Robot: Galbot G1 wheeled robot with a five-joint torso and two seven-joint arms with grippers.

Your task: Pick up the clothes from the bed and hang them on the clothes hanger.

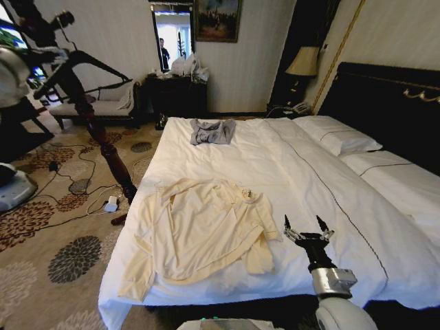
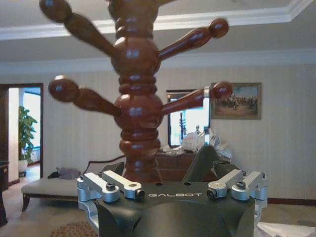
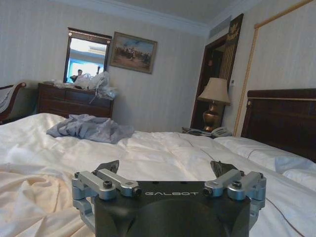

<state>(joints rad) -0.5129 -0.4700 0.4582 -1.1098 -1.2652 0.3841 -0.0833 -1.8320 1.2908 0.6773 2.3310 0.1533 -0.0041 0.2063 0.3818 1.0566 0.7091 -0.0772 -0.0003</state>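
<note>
One cream shirt point(image 1: 206, 230) spread flat on white bed point(image 1: 302, 172).
My right gripper point(image 1: 307, 227) open, empty, beside it; left gripper by coat stand point(image 2: 136, 98), fingers unclear.

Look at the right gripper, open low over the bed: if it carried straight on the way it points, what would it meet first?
Probably bare white sheet of the bed. The right gripper points up the mattress, beside the cream shirt on its left; the grey-blue garment lies ahead but off to the left. Depth is unclear.
</note>
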